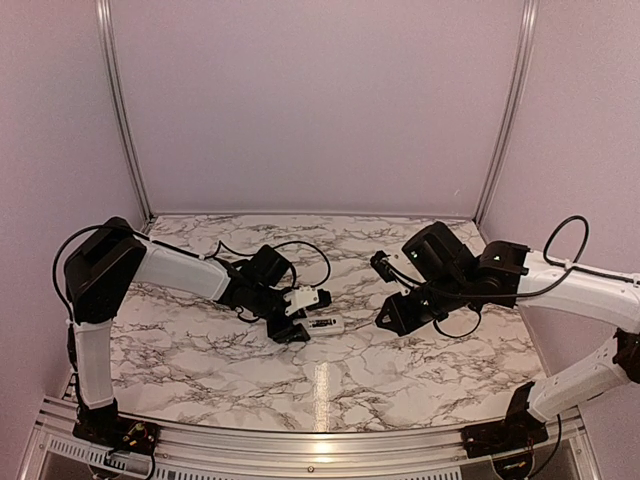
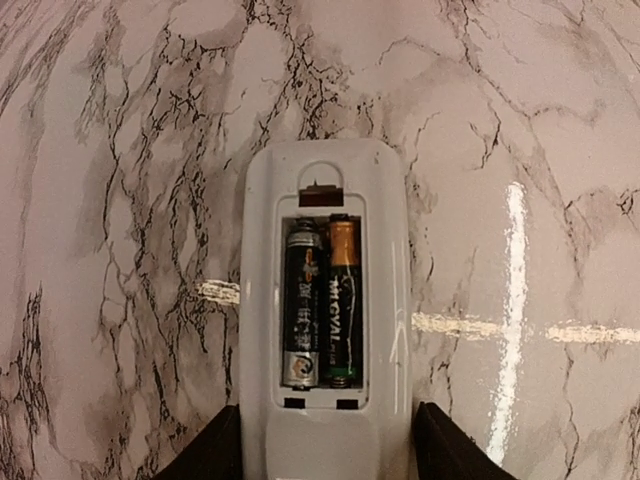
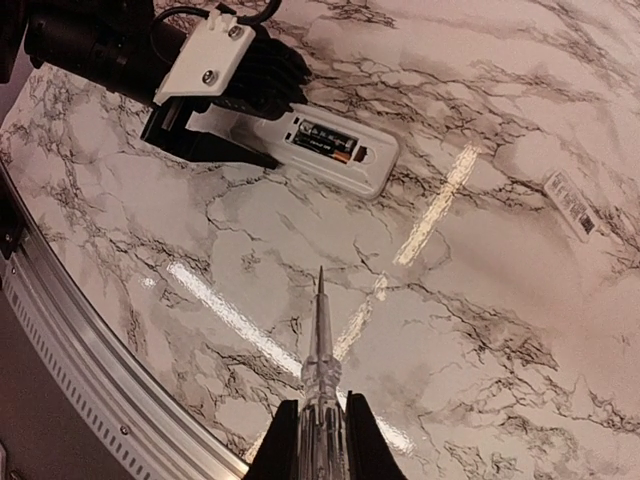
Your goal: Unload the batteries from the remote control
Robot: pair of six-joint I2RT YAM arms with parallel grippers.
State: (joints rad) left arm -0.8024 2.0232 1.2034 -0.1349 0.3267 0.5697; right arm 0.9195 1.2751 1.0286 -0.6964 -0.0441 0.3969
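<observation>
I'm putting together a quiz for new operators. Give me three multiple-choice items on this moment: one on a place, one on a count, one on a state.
1. Where is the remote control?
A. Between the left fingers
B. Against the back wall
C. Under the right arm's base

2. How many batteries lie in it?
A. None
B. Two
C. Four

3. The right fingers are:
A. Wide open
B. Shut on a thin pointed tool
C. Shut on a battery

Answers:
1. A, a dark finger shows on either side of the remote's near end.
2. B, two cells lie side by side in the open back.
3. B, both fingers press the tool's clear shaft.
</observation>
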